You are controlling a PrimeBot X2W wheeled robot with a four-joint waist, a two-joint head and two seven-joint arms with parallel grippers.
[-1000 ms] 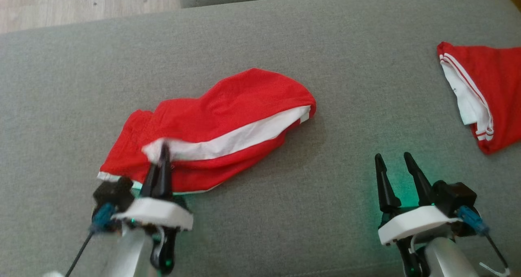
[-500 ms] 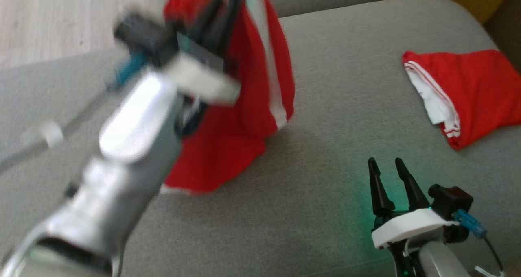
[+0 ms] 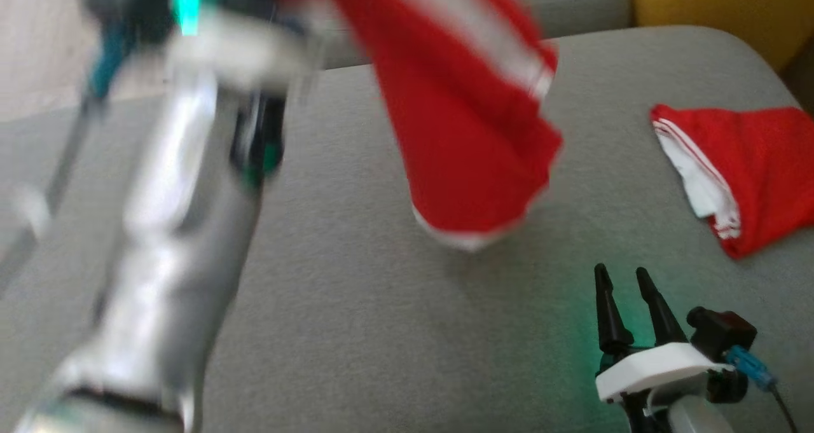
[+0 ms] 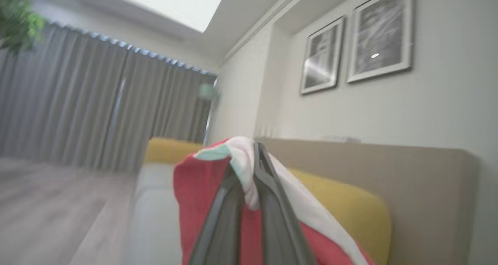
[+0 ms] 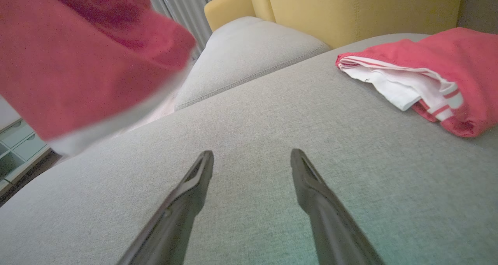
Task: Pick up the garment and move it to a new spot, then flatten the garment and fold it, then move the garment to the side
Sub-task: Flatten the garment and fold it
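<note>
Two red-and-white fabric garments: one garment (image 3: 470,153) hangs above the grey sofa cushion (image 3: 381,325), pinched in the left gripper (image 4: 255,148); the second garment (image 3: 757,166) lies rightward. The right gripper (image 3: 620,274) gapes, empty.

Red white-striped garment (image 3: 470,147) aloft, dangling

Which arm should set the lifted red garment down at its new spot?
Left. The left gripper is shut on the garment at its white band; it hangs above the grey cushion. The right gripper is open and empty.
</note>
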